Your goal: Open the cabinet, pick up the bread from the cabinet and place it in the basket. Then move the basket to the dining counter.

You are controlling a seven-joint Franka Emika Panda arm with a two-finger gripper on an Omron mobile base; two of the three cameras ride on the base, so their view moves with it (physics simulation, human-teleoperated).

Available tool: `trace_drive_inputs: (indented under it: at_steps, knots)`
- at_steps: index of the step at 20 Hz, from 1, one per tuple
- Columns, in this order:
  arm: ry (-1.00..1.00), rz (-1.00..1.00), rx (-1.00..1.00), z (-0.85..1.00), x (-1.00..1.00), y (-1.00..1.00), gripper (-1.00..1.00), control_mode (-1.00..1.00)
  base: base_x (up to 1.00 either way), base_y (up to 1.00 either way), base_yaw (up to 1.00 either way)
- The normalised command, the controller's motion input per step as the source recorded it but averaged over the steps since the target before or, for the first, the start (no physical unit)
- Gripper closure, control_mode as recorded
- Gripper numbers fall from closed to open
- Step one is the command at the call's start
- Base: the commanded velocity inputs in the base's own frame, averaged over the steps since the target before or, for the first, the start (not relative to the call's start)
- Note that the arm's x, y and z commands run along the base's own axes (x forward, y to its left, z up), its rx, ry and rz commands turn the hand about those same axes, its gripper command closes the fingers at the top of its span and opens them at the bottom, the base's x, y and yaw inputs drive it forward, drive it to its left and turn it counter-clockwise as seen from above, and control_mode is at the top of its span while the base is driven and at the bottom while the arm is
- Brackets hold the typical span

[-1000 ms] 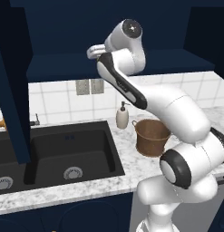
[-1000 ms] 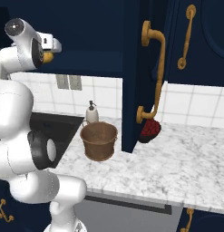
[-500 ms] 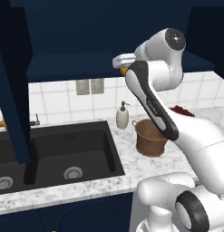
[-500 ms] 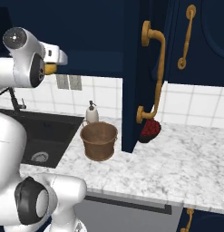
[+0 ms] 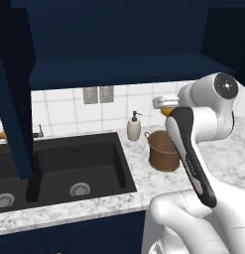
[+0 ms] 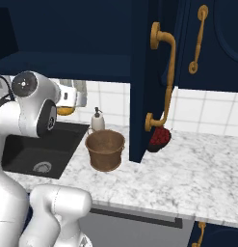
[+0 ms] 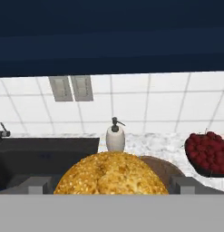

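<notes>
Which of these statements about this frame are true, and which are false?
1. The bread sits between the fingers of the hand, off the shelf. True.
2. The bread lies in the basket. False: it is up at the hand.
3. The basket stands on the marbled counter beside the black sink. True.
4. The cabinet is closed. False: its door stands open, baring the shelf.
5. The soap dispenser has tipped over. False: it stands upright behind the basket.
</notes>
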Motion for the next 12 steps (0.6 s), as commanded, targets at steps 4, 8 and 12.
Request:
trace_drive_inputs:
  at_steps: [4, 8, 12]
  knots:
    - [0.21, -0.18, 0.0, -1.0, 0.32, -0.58, 1.0, -1.0, 0.0, 0.0, 0.0]
    - [0.25, -0.16, 0.0, -1.0, 0.64, -0.11, 1.0, -1.0, 0.0, 0.0, 0.0]
    - [0.34, -0.18, 0.01, -0.96, 0.96, -0.14, 1.0, -1.0, 0.0, 0.0, 0.0]
